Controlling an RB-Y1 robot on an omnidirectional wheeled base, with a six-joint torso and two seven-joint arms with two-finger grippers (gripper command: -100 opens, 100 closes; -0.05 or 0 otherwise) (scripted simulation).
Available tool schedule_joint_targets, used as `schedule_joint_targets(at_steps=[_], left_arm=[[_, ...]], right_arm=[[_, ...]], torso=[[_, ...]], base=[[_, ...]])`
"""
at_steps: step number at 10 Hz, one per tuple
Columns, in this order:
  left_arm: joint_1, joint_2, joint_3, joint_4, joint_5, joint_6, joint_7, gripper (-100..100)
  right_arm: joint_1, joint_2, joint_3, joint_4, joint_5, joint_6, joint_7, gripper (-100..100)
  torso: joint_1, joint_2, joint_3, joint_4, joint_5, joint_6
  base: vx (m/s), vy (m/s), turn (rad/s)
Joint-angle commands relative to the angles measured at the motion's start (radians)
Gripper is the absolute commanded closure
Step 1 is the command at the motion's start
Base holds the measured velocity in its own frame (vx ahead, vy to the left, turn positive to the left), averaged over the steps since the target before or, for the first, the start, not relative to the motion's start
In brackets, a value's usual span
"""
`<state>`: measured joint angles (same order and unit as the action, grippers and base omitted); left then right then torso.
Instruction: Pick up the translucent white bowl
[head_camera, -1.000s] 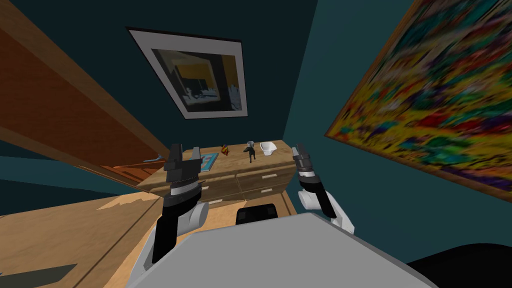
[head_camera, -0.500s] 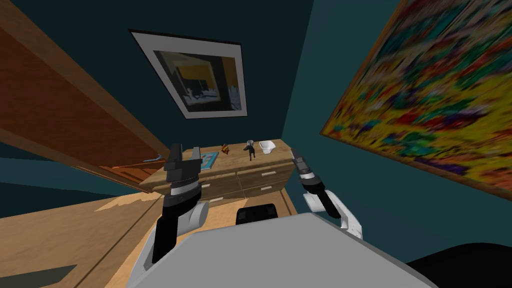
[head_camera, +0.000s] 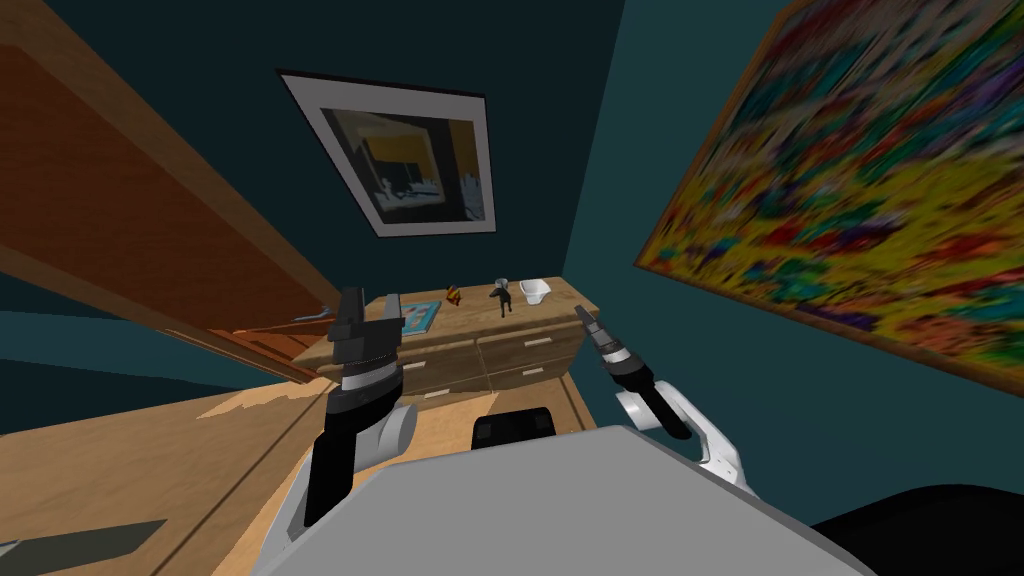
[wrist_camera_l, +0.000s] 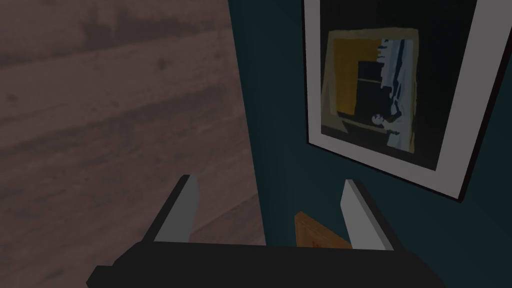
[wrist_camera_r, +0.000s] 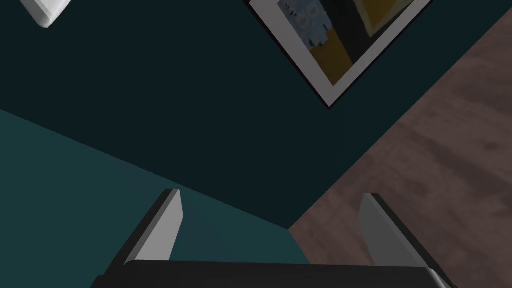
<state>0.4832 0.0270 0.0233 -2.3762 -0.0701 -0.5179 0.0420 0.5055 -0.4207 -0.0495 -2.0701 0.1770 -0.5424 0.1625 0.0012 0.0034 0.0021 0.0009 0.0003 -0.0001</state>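
The right arm reaches out from beside the chest, its white elbow low and its dark forearm slanting forward and towards the robot's left. The right end effector (head_camera: 583, 317) is stretched in line with the forearm and hangs well short of the right end of the wooden worktop (head_camera: 565, 300). From the head camera it is seen edge-on, as a narrow tip. Its own camera shows the two blade fingers (wrist_camera_r: 167, 220) spread wide with nothing between them. The white bowl (head_camera: 535, 290) sits upright on the worktop, ahead of this end effector and a little to its left, still well beyond the tips. Further left of the bowl stand a dark figurine (head_camera: 502, 297) and a small orange object (head_camera: 452, 295), and a blue book (head_camera: 420, 317) lies flat beyond those. The left arm stands nearly upright with its elbow bent. The left end effector (head_camera: 371, 306) is raised in front of the worktop's left part, well short of the book. Its fingers (wrist_camera_l: 182, 207) are also spread and hold nothing, well apart from the bowl.
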Motion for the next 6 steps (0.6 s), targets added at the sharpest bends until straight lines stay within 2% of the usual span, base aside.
schedule_joint_targets(at_steps=[1, 2, 3, 4, 5, 6], left_arm=[[0.0, 0.0, 0.0, 0.0, 0.0, 0.0, 0.0, 0], [0.0, 0.0, 0.0, 0.0, 0.0, 0.0, 0.0, 0], [0.0, 0.0, 0.0, 0.0, 0.0, 0.0, 0.0, 0], [0.0, 0.0, 0.0, 0.0, 0.0, 0.0, 0.0, 0], [0.0, 0.0, 0.0, 0.0, 0.0, 0.0, 0.0, 0], [0.0, 0.0, 0.0, 0.0, 0.0, 0.0, 0.0, 0]], right_arm=[[0.007, -0.05, 0.0, 0.03, 0.031, -0.001, 0.011, -100], [0.007, -0.062, 0.0, 0.03, 0.031, -0.001, 0.011, -100], [0.015, -0.1, 0.001, 0.06, 0.06, -0.006, 0.022, -100], [0.015, -0.111, 0.001, 0.06, 0.06, -0.006, 0.022, -100], [0.023, -0.15, 0.003, 0.092, 0.089, -0.012, 0.033, -100], [0.023, -0.162, 0.003, 0.092, 0.089, -0.012, 0.033, -100]], torso=[[0.0, 0.0, 0.0, 0.0, 0.0, 0.0], [0.001, 0.0, 0.0, 0.0, 0.0, 0.0], [0.001, -0.001, -0.001, 0.0, 0.0, 0.0], [0.001, -0.002, -0.001, -0.001, 0.0, 0.0], [0.0, -0.003, -0.002, -0.001, 0.0, 0.0], [0.0, -0.003, -0.002, -0.001, 0.0, 0.0]], base=[[-0.056, 0.039, 0.016], [-0.023, 0.032, 0.066], [-0.021, 0.03, 0.084], [-0.011, 0.015, 0.042], [-0.014, 0.021, 0.058], [-0.015, 0.02, 0.057]])
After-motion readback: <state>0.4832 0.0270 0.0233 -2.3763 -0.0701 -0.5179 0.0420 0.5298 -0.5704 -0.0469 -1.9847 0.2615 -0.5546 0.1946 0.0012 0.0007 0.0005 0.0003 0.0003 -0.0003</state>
